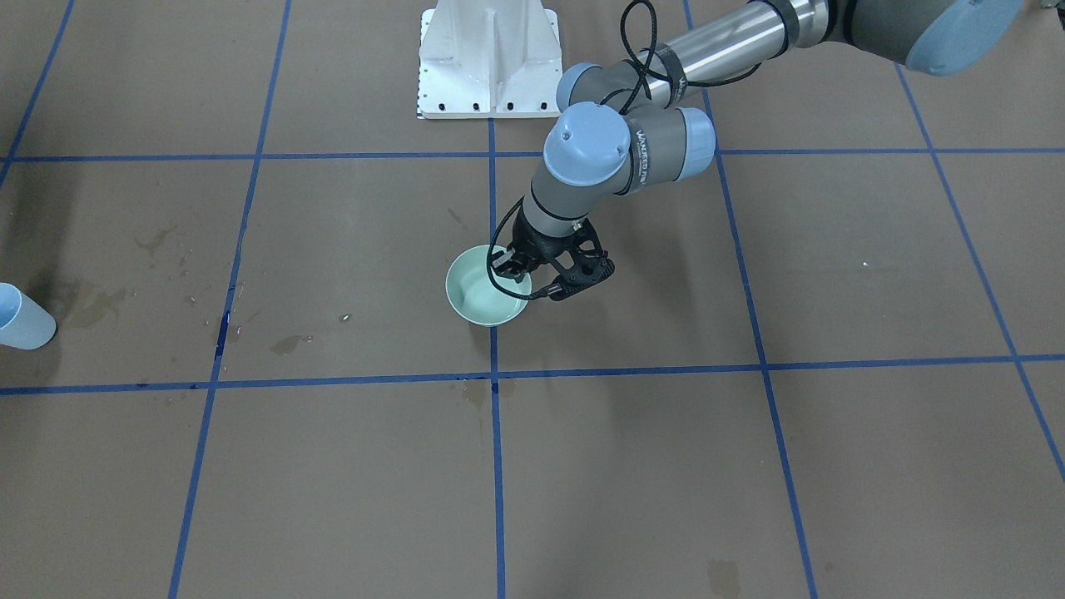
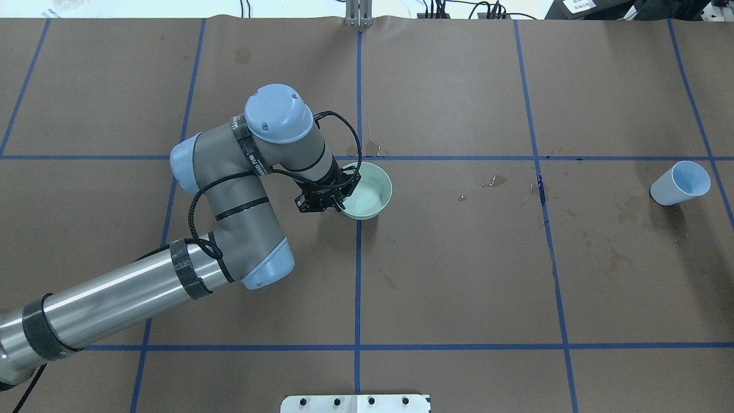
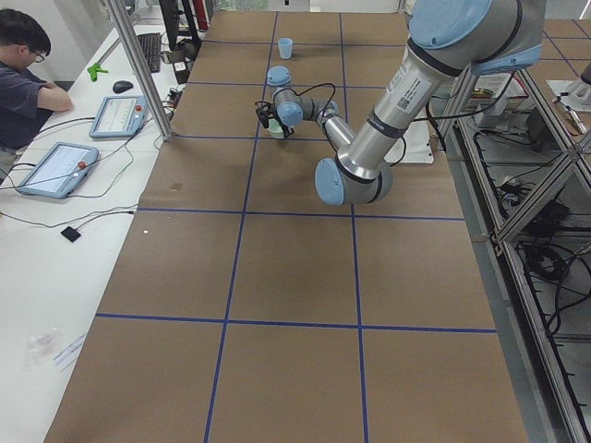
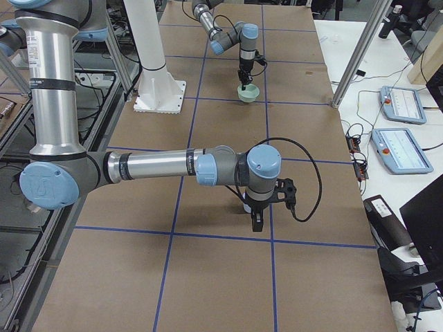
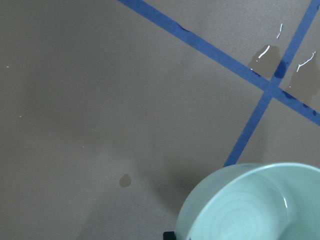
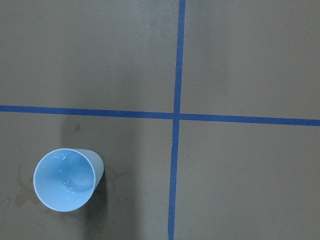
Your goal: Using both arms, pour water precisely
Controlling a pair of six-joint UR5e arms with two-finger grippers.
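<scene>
1. Front-facing view: the grey tube left arm with light blue joint caps [image 1: 620,154] bends down over the brown desk crossed by blue tape lines [image 1: 832,466]. The left pincer [image 1: 512,272] is narrow, clamped across the rim of a pale green round bowl [image 1: 478,306]. The bowl is held just above a tape line. A light blue plastic cup [image 1: 21,318] stands well apart at the view's left edge. Dark wet stains [image 1: 287,343] lie between them, and a white bolted pedestal [image 1: 489,58] is at the top.
2. Overhead view: the left pincer [image 2: 339,198] grips the bowl's side nearest the arm. The cup [image 2: 679,183] stands far to the right.
3. Exterior left view: the left arm stretches to the bowl [image 3: 277,130], with the cup [image 3: 285,48] beyond it. A person in a dark shirt [image 3: 23,83] leans at the side bench.
4. Exterior right view: the near right arm [image 4: 152,167] points the right pincer [image 4: 257,220] straight down. Whether it is wide or narrow cannot be told.
5. Left wrist view: the bowl's rim [image 5: 220,186] fills the lower right corner. Whether liquid stands inside is unclear.
6. Right wrist view: the upright cup is seen from above, and the water [image 6: 70,187] shows as a few glinting drops on its bottom.
</scene>
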